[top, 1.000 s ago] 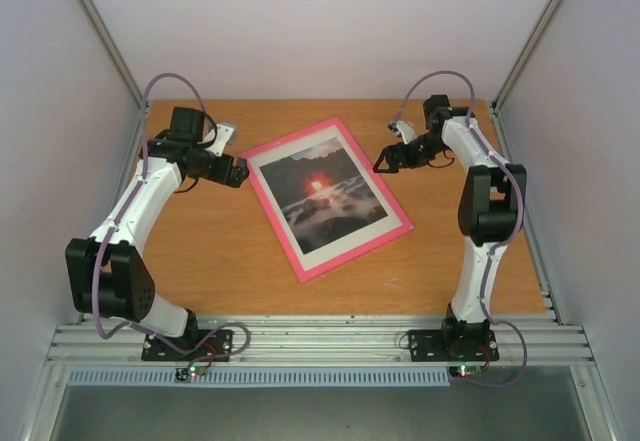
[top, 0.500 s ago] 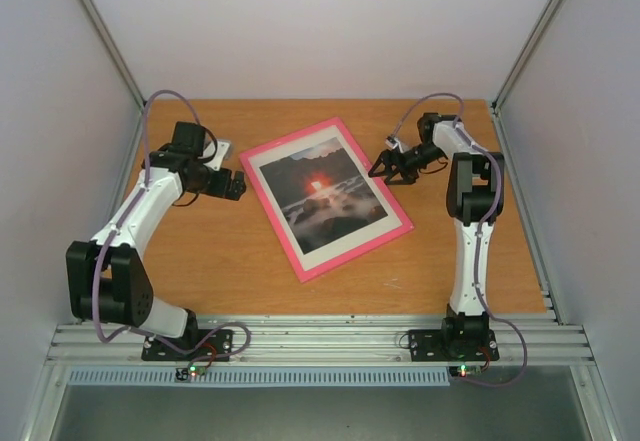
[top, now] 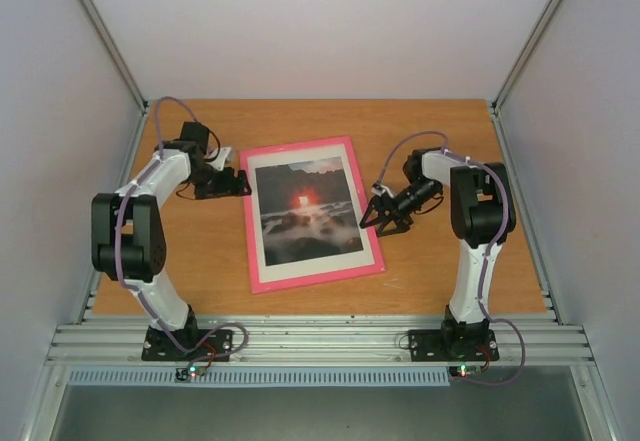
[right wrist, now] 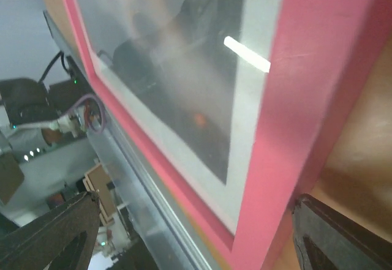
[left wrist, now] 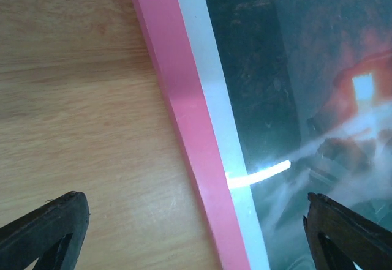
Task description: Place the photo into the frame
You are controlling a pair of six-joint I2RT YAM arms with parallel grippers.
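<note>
Change over the last second: the thin pink rectangular picture frame [top: 316, 280] was lying diagonal on the orange-brown wooden worktop [top: 200, 261]. It's now squared up, long sides running away from the arm bases, a little left of centre. Both arms have folded in with it.

- left hand [top: 240, 183]: at the far part of the frame's left rail. Released, fingers spread wide. In the wrist view one finger [left wrist: 52, 221] is over bare wood and the other [left wrist: 343, 227] over the print, with the pink rail [left wrist: 184, 117] between them. No visible contact.
- right hand [top: 374, 218]: at the middle of the right rail. Also spread, nothing clamped. The wrist view has the rail [right wrist: 306, 98] running between the two fingers [right wrist: 61, 227]. Can't tell whether a fingertip touches the rail's outer side.

The white-bordered photo of a dark rocky seascape with a red-orange sun [top: 303, 211] lies image-up inside the frame, white margin against pink on all four sides. A glare streak crosses it in both wrist views [left wrist: 294, 68], so it's probably under the clear pane.

My read:
- The turn looks like an alignment nudge from both sides.
- The photo turned with the frame and hasn't slipped in it, so it's seated.
- The task looks at or near done; what's next is closing both hands on the frame's rails.
- Risk: the right fingers straddle the rail closely, so a sideways move could drag the frame askew.
</note>
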